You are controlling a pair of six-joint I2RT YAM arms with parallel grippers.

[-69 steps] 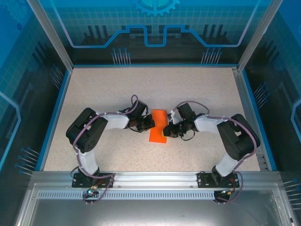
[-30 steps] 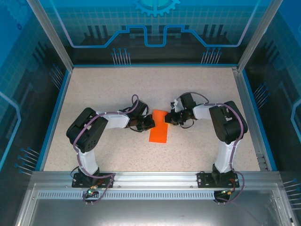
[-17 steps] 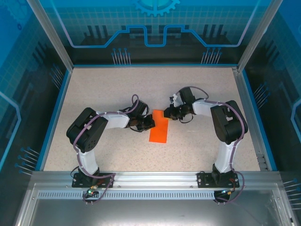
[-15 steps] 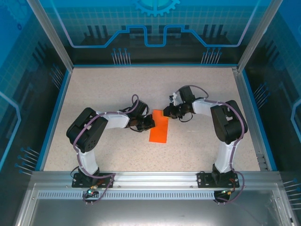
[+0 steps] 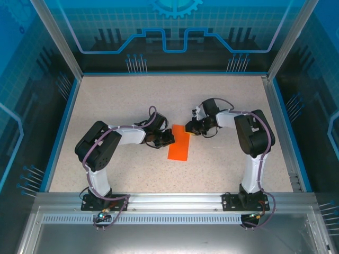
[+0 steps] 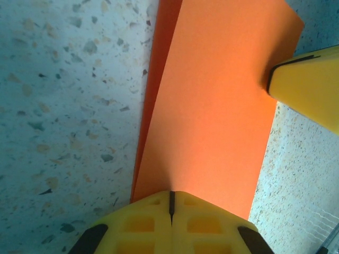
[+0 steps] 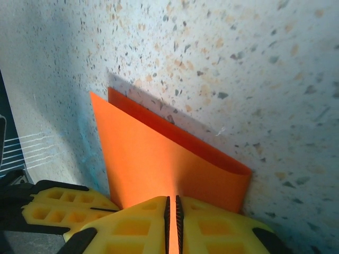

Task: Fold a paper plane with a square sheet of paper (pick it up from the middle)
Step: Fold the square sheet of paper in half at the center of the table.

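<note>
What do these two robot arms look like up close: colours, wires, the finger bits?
The left arm and right arm have bulky black joints joined by white links, with thin purple cables looping alongside. The left gripper and right gripper have yellow fingers moulded with square pockets.

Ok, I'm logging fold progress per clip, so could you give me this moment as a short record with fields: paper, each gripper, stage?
paper: orange paper sheet, folded double into a long rectangle, flat on the speckled table
layers: lower layer peeks out along one long edge
left gripper: shut, tips at the sheet's left long edge; whether it pinches the paper is unclear
right gripper: slightly open at the sheet's far right corner, orange visible between the fingers
stage: first fold made, no pointed nose yet
</note>
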